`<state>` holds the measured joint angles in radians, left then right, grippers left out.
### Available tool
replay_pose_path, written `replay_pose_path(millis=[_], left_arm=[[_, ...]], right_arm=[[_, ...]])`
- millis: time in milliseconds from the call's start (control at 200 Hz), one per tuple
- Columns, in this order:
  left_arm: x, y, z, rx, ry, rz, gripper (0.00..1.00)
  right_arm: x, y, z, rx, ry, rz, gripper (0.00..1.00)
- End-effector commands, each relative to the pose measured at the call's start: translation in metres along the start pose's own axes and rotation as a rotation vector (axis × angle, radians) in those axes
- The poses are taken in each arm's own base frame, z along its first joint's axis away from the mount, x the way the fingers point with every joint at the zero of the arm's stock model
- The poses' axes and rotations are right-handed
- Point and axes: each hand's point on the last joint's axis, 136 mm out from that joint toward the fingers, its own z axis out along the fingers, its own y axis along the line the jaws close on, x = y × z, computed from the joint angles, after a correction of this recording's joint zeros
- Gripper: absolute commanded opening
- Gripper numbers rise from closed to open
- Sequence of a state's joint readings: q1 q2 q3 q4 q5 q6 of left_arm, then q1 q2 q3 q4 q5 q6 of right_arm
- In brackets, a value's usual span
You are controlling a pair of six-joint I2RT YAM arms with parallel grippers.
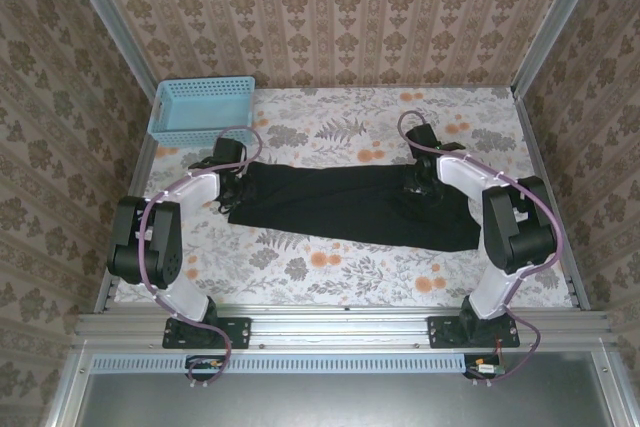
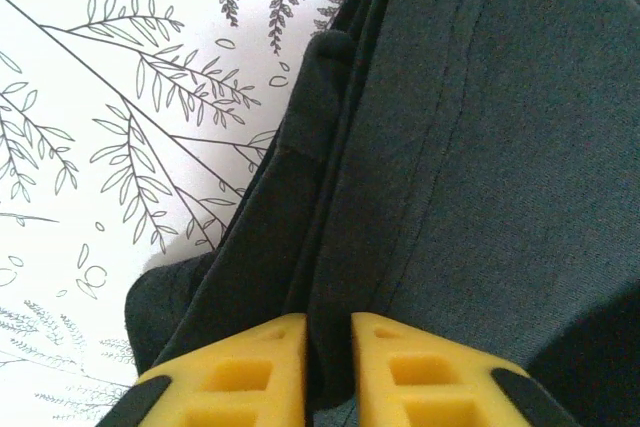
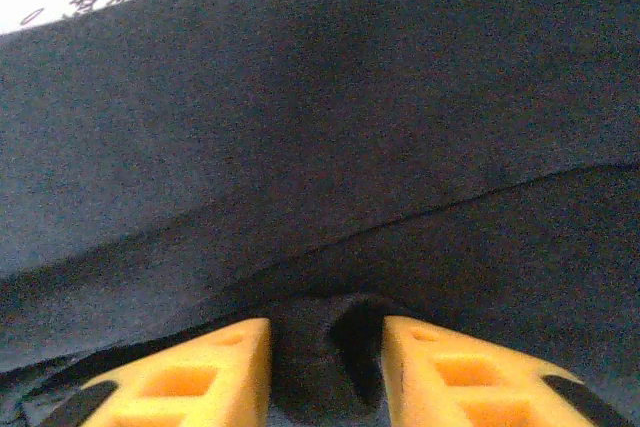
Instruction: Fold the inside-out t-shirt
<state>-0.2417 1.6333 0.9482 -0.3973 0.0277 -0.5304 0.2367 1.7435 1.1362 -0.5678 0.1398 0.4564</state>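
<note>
Left gripper (image 2: 328, 339) pinches one end of the shirt (image 1: 345, 205), right gripper (image 3: 328, 339) the other, jaws narrow on cloth. Likely to lift both ends together.

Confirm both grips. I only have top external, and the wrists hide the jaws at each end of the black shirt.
Observer: On the left wrist view the left gripper is nearly closed, a fold of the t-shirt pinched between its yellow fingers.
Operator: Right side?
Observer: Wider there: the right gripper clamps a thick bunch of cloth.
Operator: Seams visible?
Observer: Yes, a stitched seam runs beside the left pinch.
</note>
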Motion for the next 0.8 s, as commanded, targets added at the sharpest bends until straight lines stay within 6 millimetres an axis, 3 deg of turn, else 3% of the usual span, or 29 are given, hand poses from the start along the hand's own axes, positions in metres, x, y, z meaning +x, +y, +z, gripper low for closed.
replay_pose_path(millis=[0, 85, 190, 295, 550, 675, 795], left_arm=[[0.001, 0.001, -0.003, -0.001, 0.0, 0.001, 0.13], [-0.004, 0.002, -0.007, -0.003, -0.011, 0.003, 0.07], [-0.008, 0.0, -0.012, 0.002, -0.021, 0.011, 0.0], [-0.016, -0.002, -0.018, 0.009, -0.039, 0.021, 0.0], [-0.064, -0.005, -0.049, -0.01, -0.156, 0.058, 0.0], [-0.083, -0.008, -0.05, 0.001, -0.185, 0.079, 0.0], [-0.083, -0.004, -0.039, -0.017, -0.169, 0.074, 0.0]], right_arm=[[-0.004, -0.005, -0.024, 0.043, -0.049, -0.029, 0.2], [-0.001, -0.011, -0.04, 0.056, -0.077, -0.03, 0.09], [0.002, -0.017, -0.059, 0.059, -0.115, -0.027, 0.04], [0.004, -0.021, -0.076, 0.05, -0.147, -0.022, 0.01], [0.013, -0.018, -0.129, 0.021, -0.233, -0.072, 0.0], [0.035, -0.012, -0.136, 0.025, -0.218, -0.112, 0.01], [0.061, -0.003, -0.125, 0.036, -0.174, -0.152, 0.02]])
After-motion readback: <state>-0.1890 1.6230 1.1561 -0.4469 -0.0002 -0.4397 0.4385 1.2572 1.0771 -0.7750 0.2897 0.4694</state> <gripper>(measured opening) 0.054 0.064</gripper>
